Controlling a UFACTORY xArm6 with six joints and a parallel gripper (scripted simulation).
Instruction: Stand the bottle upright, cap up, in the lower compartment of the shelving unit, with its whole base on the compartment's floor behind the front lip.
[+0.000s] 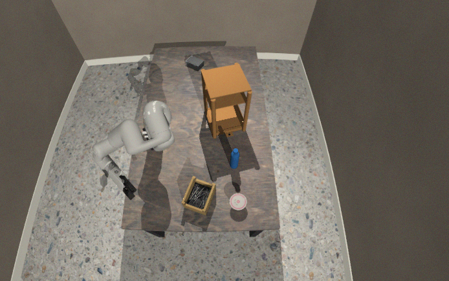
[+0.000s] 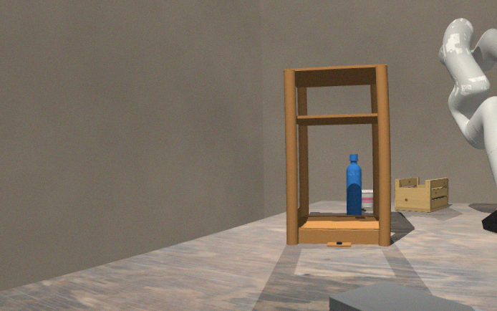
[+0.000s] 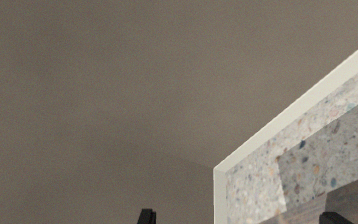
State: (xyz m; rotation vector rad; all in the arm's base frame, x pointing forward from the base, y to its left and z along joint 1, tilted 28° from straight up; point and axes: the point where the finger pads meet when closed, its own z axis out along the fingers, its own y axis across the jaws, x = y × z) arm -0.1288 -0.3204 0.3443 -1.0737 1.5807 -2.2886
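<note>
A blue bottle (image 1: 234,158) stands upright, cap up, on the table in front of the orange shelving unit (image 1: 226,99). In the exterior view the bottle (image 2: 353,185) shows through the shelf frame (image 2: 336,153), beyond the lower compartment floor (image 2: 339,224), not inside it. My gripper (image 1: 128,188) is open and empty at the table's left edge, far from the bottle. The wrist view shows only wall, floor and two fingertips (image 3: 146,216).
A wooden crate (image 1: 198,194) of dark metal parts sits near the front of the table. A small white and pink round container (image 1: 237,201) stands front right. A grey block (image 1: 194,62) lies at the back of the table behind the shelf.
</note>
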